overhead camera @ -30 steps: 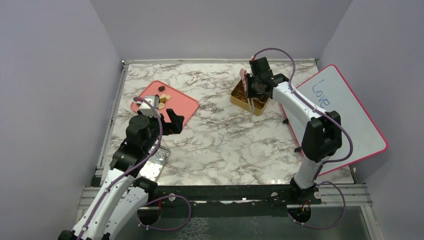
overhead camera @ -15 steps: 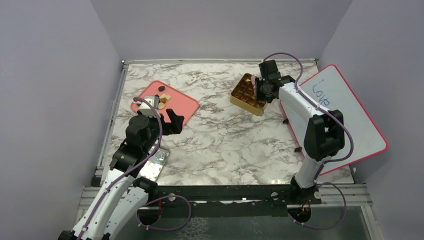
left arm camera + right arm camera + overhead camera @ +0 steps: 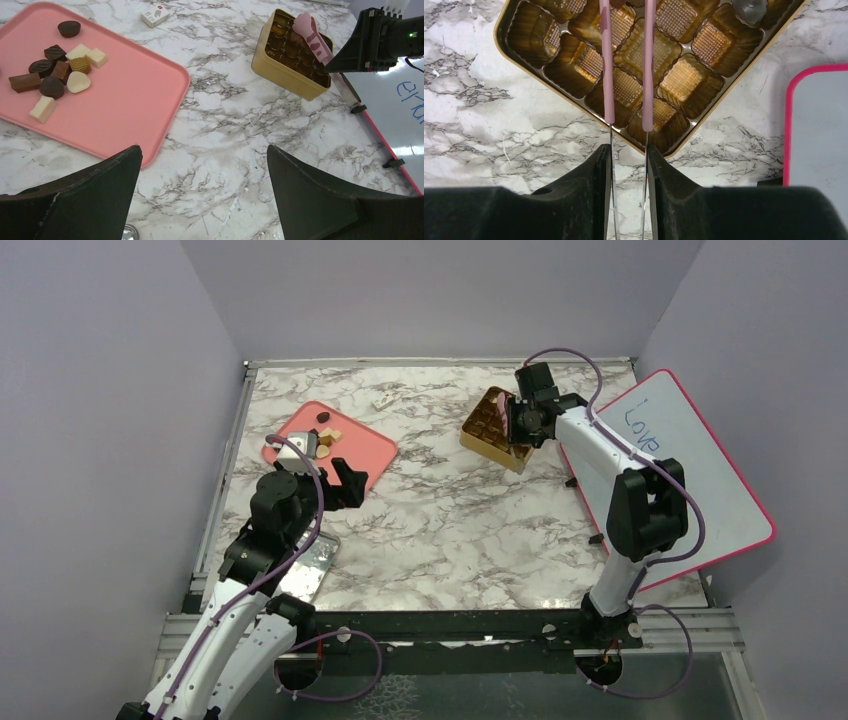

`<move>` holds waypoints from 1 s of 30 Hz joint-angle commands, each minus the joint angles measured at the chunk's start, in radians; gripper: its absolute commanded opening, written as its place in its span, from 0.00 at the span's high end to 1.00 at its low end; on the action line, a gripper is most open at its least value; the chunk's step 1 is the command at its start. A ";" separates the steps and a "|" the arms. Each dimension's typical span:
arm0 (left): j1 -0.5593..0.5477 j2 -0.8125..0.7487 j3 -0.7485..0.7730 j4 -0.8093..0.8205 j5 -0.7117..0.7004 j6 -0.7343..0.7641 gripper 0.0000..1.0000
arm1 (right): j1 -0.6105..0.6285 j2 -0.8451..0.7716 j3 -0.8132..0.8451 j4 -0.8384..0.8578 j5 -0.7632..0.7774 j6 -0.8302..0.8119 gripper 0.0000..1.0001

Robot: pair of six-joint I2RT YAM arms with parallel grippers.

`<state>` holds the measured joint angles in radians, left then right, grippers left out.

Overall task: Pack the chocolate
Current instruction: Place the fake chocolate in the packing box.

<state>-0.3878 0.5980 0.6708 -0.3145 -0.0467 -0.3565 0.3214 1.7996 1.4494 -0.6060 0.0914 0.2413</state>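
Right jaws closed on the bare metal end of the pink plastic tweezers, one blade against each finger. Left jaws wide open, holding nothing.

- Right gripper is over the near-right side of the square gold box with gridded compartments. The tweezers' two pink arms run parallel, a little apart, out over the grid. Their tips are cut off at the top of the right wrist view, so I can't tell if anything is pinched.
- Compartments under that wrist camera show bare gold liner. There's a greyish blob in one at the far right edge; can't tell what it is.
- The box sits far right on the white-and-grey marble desk, corner-on to the arms, just beside the pink-framed whiteboard.
- The chocolate pieces sit on the flat pink plastic tray, far left on the desk and well apart from the box. They are a loose cluster of dark brown, tan and cream bits at the tray's far-left end, with one dark round piece a little apart on the far side.
- Left gripper hovers over the tray's near edge, touching nothing.
- A small white packet lies on the desk just beyond the tray.
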 commanded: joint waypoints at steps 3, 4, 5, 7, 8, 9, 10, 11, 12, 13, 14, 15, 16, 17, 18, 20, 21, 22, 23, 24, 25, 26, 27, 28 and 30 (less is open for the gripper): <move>0.004 -0.004 -0.009 0.031 -0.007 0.010 0.05 | -0.001 0.002 -0.011 0.029 -0.006 -0.012 0.65; 0.004 -0.003 -0.008 0.032 -0.007 0.010 0.05 | 0.000 0.000 -0.011 0.028 -0.005 -0.013 0.65; 0.004 -0.004 -0.009 0.031 -0.007 0.010 0.05 | -0.001 -0.002 -0.008 0.026 -0.005 -0.013 0.65; 0.004 -0.004 -0.010 0.032 -0.008 0.010 0.05 | -0.001 -0.006 -0.004 0.016 -0.005 -0.014 0.65; 0.004 -0.003 -0.009 0.031 -0.008 0.009 0.05 | -0.001 -0.011 -0.004 0.013 -0.007 -0.014 0.65; 0.004 -0.001 -0.009 0.032 -0.008 0.010 0.05 | 0.000 -0.018 -0.004 0.013 -0.010 -0.015 0.65; 0.004 0.000 -0.008 0.032 -0.007 0.010 0.05 | -0.001 -0.024 -0.003 0.010 -0.010 -0.015 0.65; 0.004 0.001 -0.009 0.032 -0.007 0.009 0.05 | 0.000 -0.030 -0.002 0.005 -0.013 -0.016 0.65; 0.004 0.003 -0.007 0.032 -0.007 0.010 0.05 | -0.001 -0.037 0.000 0.000 -0.023 -0.017 0.65; 0.004 0.006 -0.006 0.031 -0.007 0.010 0.03 | -0.001 -0.046 -0.003 -0.001 -0.042 -0.020 0.65; 0.004 0.009 -0.005 0.030 -0.007 0.009 0.01 | 0.000 -0.060 -0.006 0.000 -0.053 -0.022 0.65; 0.004 0.013 -0.003 0.028 -0.007 0.009 0.01 | -0.001 -0.071 -0.013 0.001 -0.066 -0.022 0.65; 0.004 0.018 -0.001 0.026 -0.006 0.011 0.01 | 0.000 -0.085 -0.019 0.002 -0.075 -0.021 0.65; 0.004 0.024 0.002 0.023 -0.004 0.011 0.01 | 0.003 -0.100 -0.029 0.003 -0.082 -0.019 0.65; 0.004 0.030 0.006 0.018 -0.003 0.011 0.01 | 0.004 -0.116 -0.041 0.010 -0.086 -0.019 0.65; 0.004 0.040 0.013 0.008 0.002 0.011 0.01 | 0.012 -0.155 -0.075 0.030 -0.086 -0.020 0.65; 0.004 0.043 0.018 0.004 0.002 0.009 0.01 | 0.013 -0.179 -0.096 0.043 -0.086 -0.019 0.65; 0.004 0.045 0.020 0.001 0.002 0.008 0.01 | 0.016 -0.198 -0.118 0.058 -0.085 -0.019 0.65; 0.004 0.047 0.022 -0.002 0.002 0.007 0.01 | 0.019 -0.221 -0.139 0.071 -0.112 -0.019 0.65; 0.004 0.049 0.023 -0.004 0.002 0.004 0.01 | 0.023 -0.243 -0.163 0.086 -0.119 -0.017 0.65; 0.004 0.051 0.025 -0.004 0.008 0.004 0.01 | 0.031 -0.260 -0.185 0.100 -0.126 -0.015 0.65; 0.004 0.052 0.025 -0.005 0.017 0.004 0.01 | 0.040 -0.279 -0.207 0.117 -0.130 -0.014 0.65; 0.004 0.052 0.025 -0.005 0.032 0.007 0.01 | 0.050 -0.295 -0.230 0.130 -0.130 -0.011 0.65; 0.004 0.051 0.026 -0.008 0.041 0.013 0.01 | 0.063 -0.311 -0.250 0.141 -0.128 -0.008 0.65; 0.004 0.044 0.026 -0.017 0.045 0.020 0.01 | 0.093 -0.340 -0.294 0.168 -0.111 -0.004 0.65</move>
<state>-0.3878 0.6518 0.6712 -0.3244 -0.0387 -0.3546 0.3649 1.5192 1.2228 -0.5266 0.0029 0.2344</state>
